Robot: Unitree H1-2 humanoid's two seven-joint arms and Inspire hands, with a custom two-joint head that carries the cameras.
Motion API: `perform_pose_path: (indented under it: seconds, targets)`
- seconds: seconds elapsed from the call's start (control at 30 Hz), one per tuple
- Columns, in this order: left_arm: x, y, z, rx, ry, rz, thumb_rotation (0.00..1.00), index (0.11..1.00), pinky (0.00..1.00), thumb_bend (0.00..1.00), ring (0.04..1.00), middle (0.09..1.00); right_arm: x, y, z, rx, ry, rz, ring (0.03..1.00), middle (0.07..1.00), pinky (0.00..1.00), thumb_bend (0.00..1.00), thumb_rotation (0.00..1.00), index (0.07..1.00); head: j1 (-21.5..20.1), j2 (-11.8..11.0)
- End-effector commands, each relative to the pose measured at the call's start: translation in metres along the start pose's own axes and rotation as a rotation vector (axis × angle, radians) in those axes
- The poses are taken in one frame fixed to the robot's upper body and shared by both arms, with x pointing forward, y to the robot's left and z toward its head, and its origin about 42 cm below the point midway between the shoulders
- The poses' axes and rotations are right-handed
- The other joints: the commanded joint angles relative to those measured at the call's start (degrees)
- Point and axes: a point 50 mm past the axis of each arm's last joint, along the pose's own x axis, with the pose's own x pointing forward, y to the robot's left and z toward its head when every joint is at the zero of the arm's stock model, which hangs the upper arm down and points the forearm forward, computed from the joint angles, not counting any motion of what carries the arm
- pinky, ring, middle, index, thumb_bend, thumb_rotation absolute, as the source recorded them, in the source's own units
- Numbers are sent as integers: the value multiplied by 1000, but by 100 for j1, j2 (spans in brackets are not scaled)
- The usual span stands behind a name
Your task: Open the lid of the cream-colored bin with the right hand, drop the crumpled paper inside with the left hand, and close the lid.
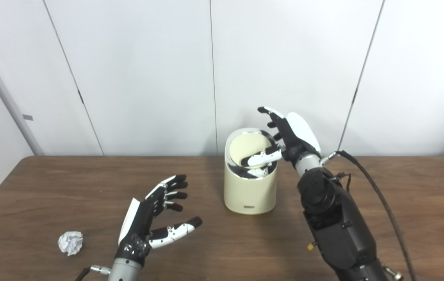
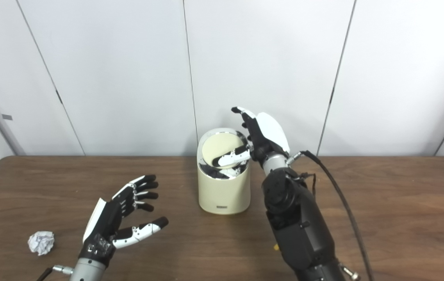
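Note:
The cream-colored bin stands upright at the middle of the table. Its round lid is shut, with dark reflections on the shiny rim along its front edge. My right hand is at the bin's upper right, fingers spread and pointing up, with the thumb lying across the lid. The crumpled paper lies on the table at the front left. To the right of the paper, my left hand hovers open, palm turned toward the bin, holding nothing and not touching the paper.
The brown wooden table ends at a white panelled wall just behind the bin. A black cable loops from my right wrist along the right forearm.

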Motion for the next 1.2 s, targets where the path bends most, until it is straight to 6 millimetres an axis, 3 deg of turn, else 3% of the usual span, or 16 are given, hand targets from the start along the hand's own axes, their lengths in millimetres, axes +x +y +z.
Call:
perform_pose_path:
  seconds: [0.0,0.17,0.27,0.4,0.53,0.7,0.97,1.03,1.1,1.17]
  targets:
    - [7,5,14,9,-70,14,147,831,619,731,731,804,7,-12,-14,-51,88,-38,863,925,664,572,10,874,-2,2]
    - [7,5,14,6,-67,11,148,834,624,730,734,807,5,-14,-20,-14,118,-27,862,915,684,606,0,864,-11,0]
    - [8,5,14,3,-70,9,146,835,624,727,736,807,4,-17,-19,-3,110,-33,848,911,657,626,45,862,-11,0]
    - [8,4,14,1,-70,8,129,835,619,724,735,808,1,-23,-16,8,86,-46,814,898,605,652,192,859,-9,-19]
    - [8,3,15,6,-69,8,141,834,617,727,735,806,-3,-29,-13,43,45,-54,817,897,602,649,219,857,-4,-15]
    - [9,3,14,1,-74,4,154,833,620,735,732,807,-13,-41,-12,128,-25,-58,862,925,699,630,245,884,-13,-20]
    - [9,1,13,0,-75,6,145,831,624,732,730,805,-31,-59,-18,185,-81,-104,860,905,727,643,375,868,-8,-12]
    - [9,1,13,-4,-74,7,147,830,624,735,729,802,-38,-61,-22,211,-83,-105,952,977,818,643,402,873,-8,-12]
    - [9,1,13,-5,-74,6,141,831,627,733,730,802,-48,-61,-30,220,-88,-108,984,996,852,640,409,870,-19,2]
    - [9,1,13,-4,-74,6,141,830,623,734,730,802,-55,-61,-36,229,-95,-109,956,999,815,643,414,865,-19,5]
